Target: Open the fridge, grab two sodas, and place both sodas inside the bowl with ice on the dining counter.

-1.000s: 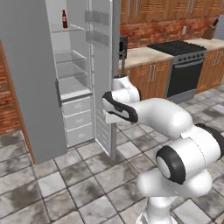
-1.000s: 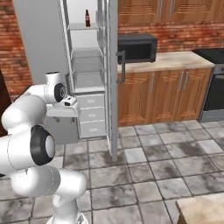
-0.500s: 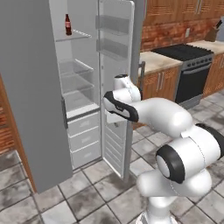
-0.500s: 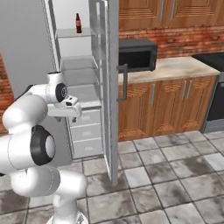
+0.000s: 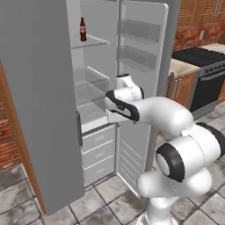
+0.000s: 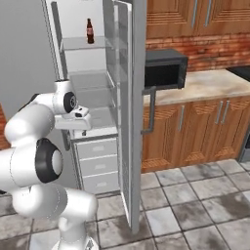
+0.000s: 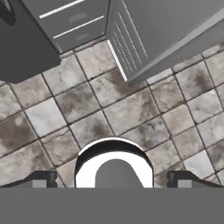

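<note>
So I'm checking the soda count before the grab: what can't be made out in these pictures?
- Red can: no sign of it; the grey left door blocks part of the fridge in the left base view.
- Cola bottle: too small to read its label.
- End effector: fingertips cut by the hand view's bottom edge.
- White drawers: closed, contents hidden.

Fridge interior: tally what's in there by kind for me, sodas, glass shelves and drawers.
Cola bottle: 1, on the top shelf
Glass shelves: 3 in the main compartment
White drawers: 3
Total: 7
No red can is in sight from these angles.
</note>
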Motion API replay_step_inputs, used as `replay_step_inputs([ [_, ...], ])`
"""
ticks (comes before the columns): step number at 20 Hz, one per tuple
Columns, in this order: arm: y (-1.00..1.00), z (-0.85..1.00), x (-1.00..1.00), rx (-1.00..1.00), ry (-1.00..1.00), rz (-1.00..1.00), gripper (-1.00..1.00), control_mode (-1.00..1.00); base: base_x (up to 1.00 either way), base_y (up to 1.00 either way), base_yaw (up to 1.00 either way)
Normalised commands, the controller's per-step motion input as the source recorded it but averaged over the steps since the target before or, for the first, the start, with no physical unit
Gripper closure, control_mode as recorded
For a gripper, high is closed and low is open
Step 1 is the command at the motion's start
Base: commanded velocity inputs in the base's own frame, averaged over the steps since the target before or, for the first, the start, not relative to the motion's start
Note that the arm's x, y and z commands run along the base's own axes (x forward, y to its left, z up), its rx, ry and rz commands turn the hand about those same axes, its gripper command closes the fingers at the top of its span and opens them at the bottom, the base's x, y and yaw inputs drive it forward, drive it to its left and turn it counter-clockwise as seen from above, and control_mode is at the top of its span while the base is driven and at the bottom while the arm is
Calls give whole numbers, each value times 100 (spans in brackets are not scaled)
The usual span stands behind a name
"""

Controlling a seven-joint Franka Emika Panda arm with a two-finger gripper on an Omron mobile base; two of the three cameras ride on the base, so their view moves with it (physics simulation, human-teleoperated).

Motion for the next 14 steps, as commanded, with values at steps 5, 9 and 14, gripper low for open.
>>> replay_step_inputs([
  [5, 0, 0, 0, 0, 0, 0, -100, 100, 47, 9, 14],
  [9, 0, 0, 0, 0, 0, 0, -100, 100, 24, 5, 9],
  [14, 0, 0, 0, 0, 0, 0, -100, 100, 34, 0, 1],
])
